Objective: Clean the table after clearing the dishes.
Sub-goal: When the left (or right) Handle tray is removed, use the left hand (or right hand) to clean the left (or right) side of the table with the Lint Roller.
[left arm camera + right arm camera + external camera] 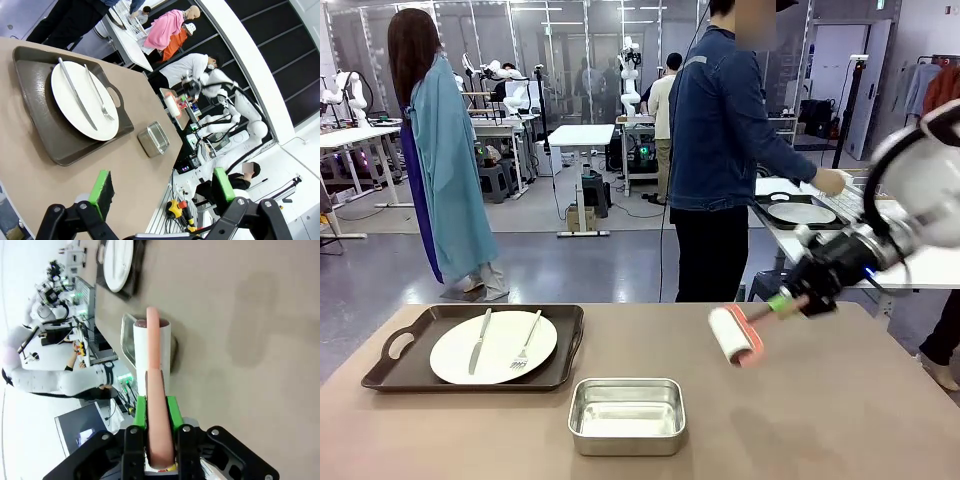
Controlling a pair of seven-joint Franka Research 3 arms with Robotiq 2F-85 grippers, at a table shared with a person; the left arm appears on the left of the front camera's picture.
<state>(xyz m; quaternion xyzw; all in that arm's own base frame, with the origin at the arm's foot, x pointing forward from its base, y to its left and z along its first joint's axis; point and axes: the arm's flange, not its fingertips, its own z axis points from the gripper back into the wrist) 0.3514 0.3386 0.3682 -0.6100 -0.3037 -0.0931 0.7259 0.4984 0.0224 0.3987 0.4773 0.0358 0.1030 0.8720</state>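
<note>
Tan table (pixel 840 420), open top around the roller (pixel 735 335).
The right gripper (pixel 790 298) clamps the roller's handle, roller clear of the table; the left gripper (pixel 162 185) gapes near the tray (pixel 395 352).

This is plainly a robotics lab: a big open hall with a grey floor (pixel 570 260) and glass partitions (pixel 560 40) along the back. White worktables (pixel 582 135) stand in rows at upper left and centre, with cables and gear beneath them. At the right edge a white robot arm (pixel 920 180) leans over the tan tabletop (pixel 820 420). Clothes (pixel 925 90) hang at upper right.
</note>
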